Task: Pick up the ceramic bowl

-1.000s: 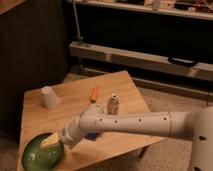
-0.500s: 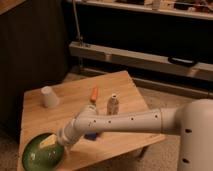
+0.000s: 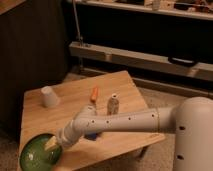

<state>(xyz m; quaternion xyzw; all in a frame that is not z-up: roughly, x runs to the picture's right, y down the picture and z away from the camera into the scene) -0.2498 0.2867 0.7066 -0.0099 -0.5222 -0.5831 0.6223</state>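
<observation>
The ceramic bowl is a wide, shallow, glossy green bowl at the front left corner of the wooden table. My white arm reaches from the right across the table's front. The gripper is at the bowl's right rim, over the inside of the bowl. The arm's end hides part of the rim.
A small white upturned cup stands at the table's back left. An orange carrot-like object and a small bottle are mid-table. A blue item lies under my arm. A dark wall and metal rail stand behind.
My arm has stretched further left and down, bringing the gripper from above the bowl's right side onto its rim. The bowl has shifted slightly to the left.
</observation>
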